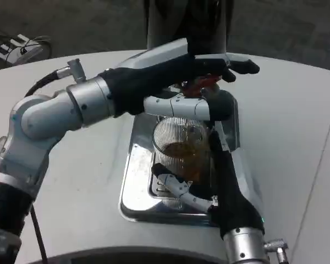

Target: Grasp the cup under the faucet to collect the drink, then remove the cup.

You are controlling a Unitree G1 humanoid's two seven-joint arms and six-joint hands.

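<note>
Cup [179,146]: part-filled, on drip tray [133,181] under faucet [201,83]. Right hand [209,176] wrapped around cup; left hand [170,77] pressed on faucet lever. Risks: overfilling; tilt spilling drink on removal.

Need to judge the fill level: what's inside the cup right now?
Brownish liquid sits in the lower part of the ribbed clear cup. The right robot hand wraps around it, hiding the cup's base and right wall.

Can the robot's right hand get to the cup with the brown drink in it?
Probably yes. The right hand already seems to be around the cup, its fingers at the near side. Nothing lies between them. The left hand is higher up, by the red tap handle.
</note>
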